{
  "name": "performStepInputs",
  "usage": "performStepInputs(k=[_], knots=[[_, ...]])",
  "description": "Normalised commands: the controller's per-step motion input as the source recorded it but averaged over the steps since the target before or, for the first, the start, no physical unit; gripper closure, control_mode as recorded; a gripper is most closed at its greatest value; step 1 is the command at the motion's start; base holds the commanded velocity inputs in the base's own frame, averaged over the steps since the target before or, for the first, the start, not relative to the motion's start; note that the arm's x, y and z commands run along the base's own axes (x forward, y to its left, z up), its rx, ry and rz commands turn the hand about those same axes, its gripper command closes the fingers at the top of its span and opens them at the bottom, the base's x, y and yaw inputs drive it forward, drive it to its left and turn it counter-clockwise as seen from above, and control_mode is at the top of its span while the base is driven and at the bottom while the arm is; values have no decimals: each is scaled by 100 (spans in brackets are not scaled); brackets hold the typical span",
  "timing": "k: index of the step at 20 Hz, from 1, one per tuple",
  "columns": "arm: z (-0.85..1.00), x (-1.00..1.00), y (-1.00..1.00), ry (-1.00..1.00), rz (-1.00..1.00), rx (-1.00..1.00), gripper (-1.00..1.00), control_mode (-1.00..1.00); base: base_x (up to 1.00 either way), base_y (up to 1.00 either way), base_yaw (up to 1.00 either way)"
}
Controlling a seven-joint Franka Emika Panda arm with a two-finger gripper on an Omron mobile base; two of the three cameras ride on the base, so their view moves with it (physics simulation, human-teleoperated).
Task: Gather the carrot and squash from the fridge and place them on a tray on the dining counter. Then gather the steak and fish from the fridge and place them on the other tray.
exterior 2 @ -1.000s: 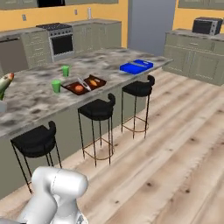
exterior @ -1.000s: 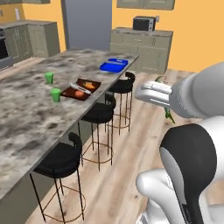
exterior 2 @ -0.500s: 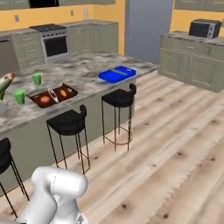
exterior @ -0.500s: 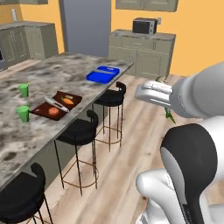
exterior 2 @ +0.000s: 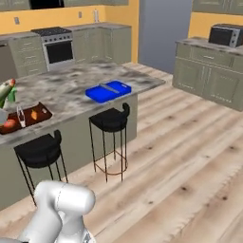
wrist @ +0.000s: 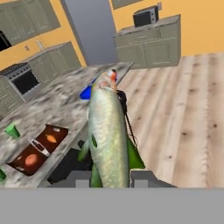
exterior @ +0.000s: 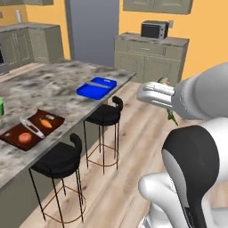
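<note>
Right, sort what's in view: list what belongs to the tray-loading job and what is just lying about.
Belongs to the job:
- fish, held in the shut end effector
- blue tray on the dining counter
- brown tray carrying two orange vegetables

Just lying about:
- green cup
- stools
- microwave
- stove

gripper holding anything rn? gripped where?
Yes: the gripper is shut on the fish, clamped at its tail end, with the head pointing away from the hand.
</note>
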Motion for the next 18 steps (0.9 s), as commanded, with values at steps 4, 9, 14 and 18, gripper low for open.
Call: performStepInputs(k=[4,9,14,18], knots=[[0,0,0,0,0,0,100,100,85,-69,21],[0,0,0,0,0,0,100,100,83,-62,23],[0,0,0,0,0,0,100,100,77,-37,38],[0,0,0,0,0,0,100,100,75,-28,40]])
